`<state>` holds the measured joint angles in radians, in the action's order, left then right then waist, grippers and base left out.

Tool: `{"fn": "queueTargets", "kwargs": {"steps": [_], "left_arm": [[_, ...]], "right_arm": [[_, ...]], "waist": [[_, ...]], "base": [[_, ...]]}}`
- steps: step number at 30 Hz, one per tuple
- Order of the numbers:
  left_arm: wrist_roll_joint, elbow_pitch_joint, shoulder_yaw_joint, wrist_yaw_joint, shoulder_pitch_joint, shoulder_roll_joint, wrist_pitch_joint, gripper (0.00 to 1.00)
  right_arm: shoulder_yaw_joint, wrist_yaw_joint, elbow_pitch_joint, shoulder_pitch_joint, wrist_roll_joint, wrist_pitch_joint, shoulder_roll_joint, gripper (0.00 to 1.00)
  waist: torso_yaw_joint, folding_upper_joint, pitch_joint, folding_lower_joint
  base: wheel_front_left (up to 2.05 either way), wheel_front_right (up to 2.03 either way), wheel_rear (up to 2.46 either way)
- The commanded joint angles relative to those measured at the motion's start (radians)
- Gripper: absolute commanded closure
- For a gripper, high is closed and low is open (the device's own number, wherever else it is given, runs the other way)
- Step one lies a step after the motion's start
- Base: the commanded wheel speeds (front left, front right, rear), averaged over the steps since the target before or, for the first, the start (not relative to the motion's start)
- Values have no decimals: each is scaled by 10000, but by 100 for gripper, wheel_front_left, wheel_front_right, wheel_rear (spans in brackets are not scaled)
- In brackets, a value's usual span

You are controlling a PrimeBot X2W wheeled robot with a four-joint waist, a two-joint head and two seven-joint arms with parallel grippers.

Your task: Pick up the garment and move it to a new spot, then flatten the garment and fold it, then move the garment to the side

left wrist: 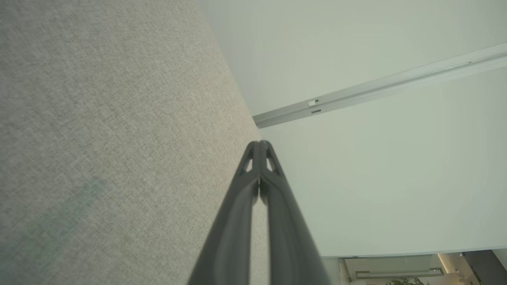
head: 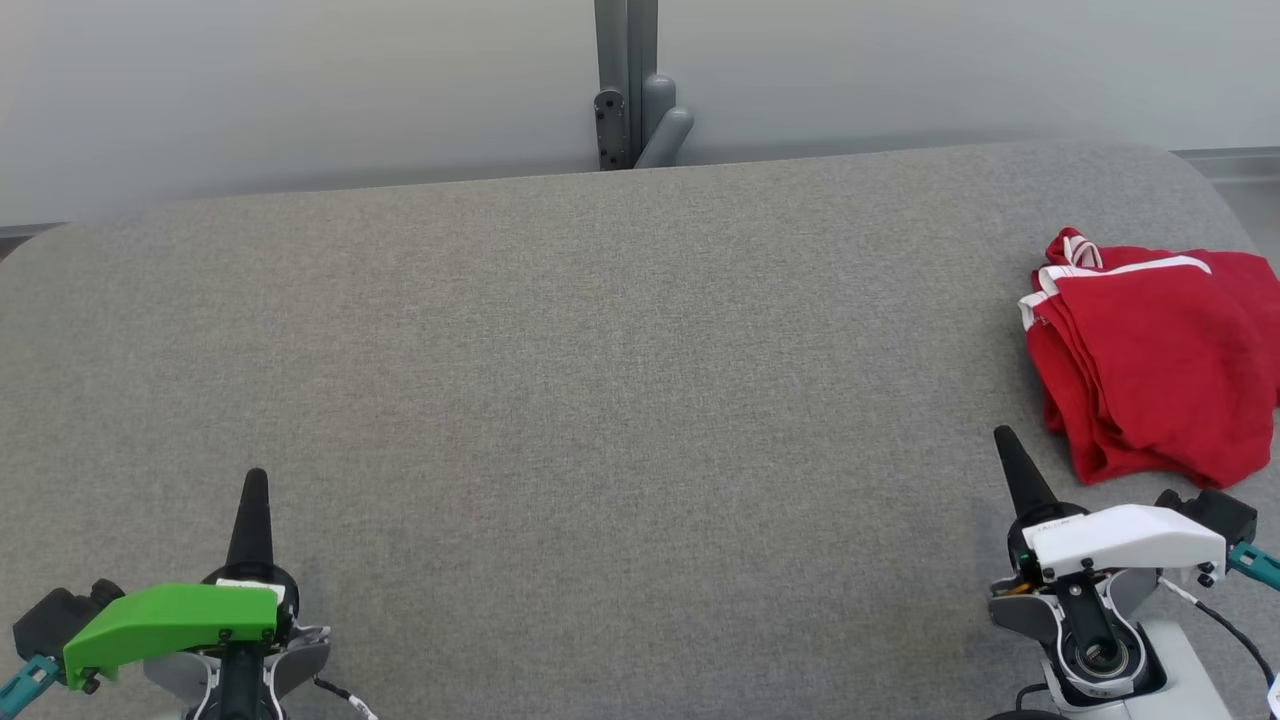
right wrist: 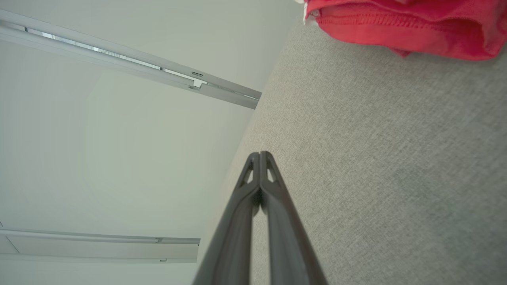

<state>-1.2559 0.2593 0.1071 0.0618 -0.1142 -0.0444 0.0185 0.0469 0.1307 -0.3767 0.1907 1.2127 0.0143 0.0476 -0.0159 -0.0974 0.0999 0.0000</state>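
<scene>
The red garment (head: 1150,370) runs past the right edge of the head view, so its far side is cut off. In the right wrist view, only a stitched hem shows at the top right. It lies as an uneven folded stack at the right middle of the grey fabric surface (head: 600,350), with white trim bands along its upper edge. The right gripper (head: 1004,436), at the lower right just beside the garment, has its jaws pressed together on nothing. The left gripper (head: 255,478), at the lower left, is likewise closed and empty.

One garment (head: 1150,365), two tools (head: 255,478) (head: 1003,437), one table (head: 600,350)
</scene>
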Motion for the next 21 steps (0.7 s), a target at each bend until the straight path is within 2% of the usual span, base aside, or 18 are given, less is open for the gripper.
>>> {"fn": "queueTargets", "kwargs": {"steps": [1,21], "left_arm": [[-228,-127,71,-33,-195,-66,54,100],[-1708,-342,162,-144,-326,-76,504,100]], "right_arm": [[54,5,126,179,228,53,64,100],[288,4,251,212,1939,464,101,100]], "waist": [[4,0,-1,0],[63,0,-24,0]], "base": [[0,0,0],[0,0,0]]}}
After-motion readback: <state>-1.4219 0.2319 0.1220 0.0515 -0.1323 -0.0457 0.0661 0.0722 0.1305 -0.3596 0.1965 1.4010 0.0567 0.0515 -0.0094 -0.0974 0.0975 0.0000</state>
